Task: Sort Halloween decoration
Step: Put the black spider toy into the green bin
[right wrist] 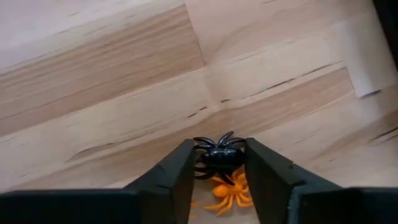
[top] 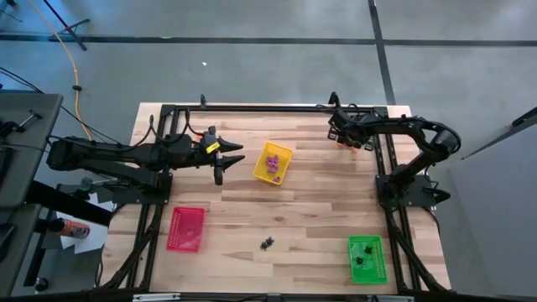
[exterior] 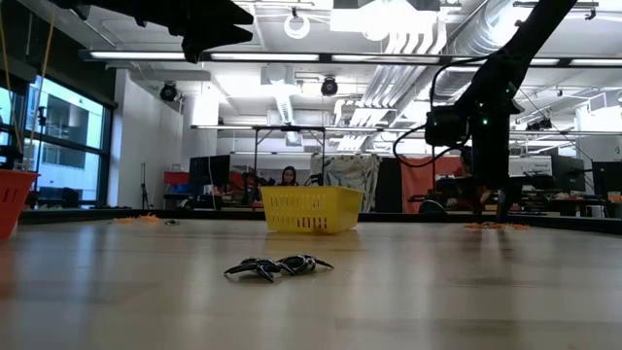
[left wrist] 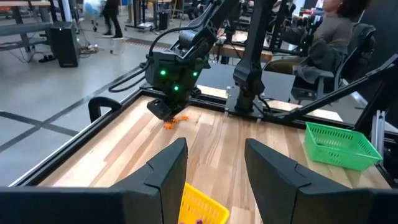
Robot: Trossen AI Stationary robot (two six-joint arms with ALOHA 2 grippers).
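The pale wooden counter [top: 310,210] carries a yellow tray [top: 273,163] near the middle, a red tray [top: 185,229] at the left front, a green tray [top: 367,258] at the right front, black spiders [top: 267,243] between them, and orange trinkets [top: 352,145] at the far right.

Left arm: stretched along the far-left part of the light wooden worktop [top: 302,210], raised above it.
Left gripper [top: 226,158]: dark fingers [left wrist: 165,171] spread apart, holding nothing.
Right arm: folded back, reaching to the far-right corner.
Right gripper [right wrist: 217,163]: low at the wood, fingers [right wrist: 177,171] flanking a small black plastic spider [right wrist: 219,155].
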